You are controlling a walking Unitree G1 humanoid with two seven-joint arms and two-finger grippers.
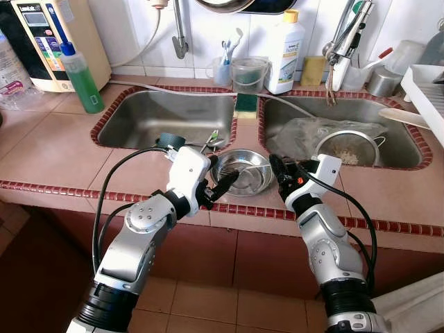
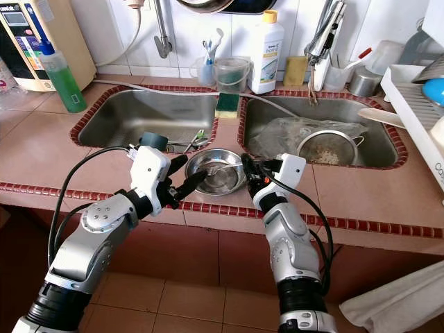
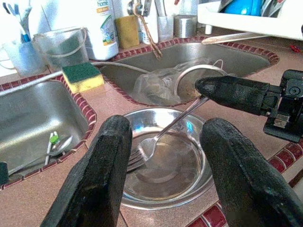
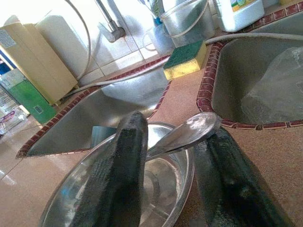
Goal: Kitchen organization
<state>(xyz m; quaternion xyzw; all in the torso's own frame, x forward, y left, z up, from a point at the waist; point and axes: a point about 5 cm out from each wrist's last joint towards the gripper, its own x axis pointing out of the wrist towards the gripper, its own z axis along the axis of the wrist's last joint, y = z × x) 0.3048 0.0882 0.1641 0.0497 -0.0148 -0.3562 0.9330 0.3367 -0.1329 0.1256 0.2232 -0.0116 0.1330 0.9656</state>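
1. Two claws of mine meet over the steel bowl [image 1: 241, 171] that sits on the tiled table [image 1: 55, 149] at the front edge, just ahead of the strip between the two sinks.
2. My right claw [image 4: 173, 156] is clamped on the handle of a fork [image 3: 163, 133]; the fork's tines reach down into the bowl.
3. My left claw [image 3: 165, 170] hangs at the bowl's near left rim with its fingers [image 3: 102, 175] spread apart, gripping nothing, the bowl showing between them.
4. In the left sink [image 1: 132, 121] lie loose pieces of cutlery [image 3: 56, 144] near its front wall, and a dark teal cup [image 1: 171, 141] stands at the sink's front corner, just behind my left wrist.
5. A green and yellow sponge [image 1: 245, 106] rests on the divider between the sinks, behind the bowl.
6. The right sink [image 1: 402, 156] holds a crumpled clear plastic bag [image 1: 305, 130] and a wire strainer [image 1: 352, 147] with scraps in it.
7. Along the back wall stand a white detergent bottle [image 1: 284, 50], a clear cup [image 1: 249, 73] and a cup with toothbrushes [image 1: 223, 69].
8. A green soap bottle [image 1: 80, 78] stands far left on the table, and a white dish rack [image 1: 427, 94] far right.
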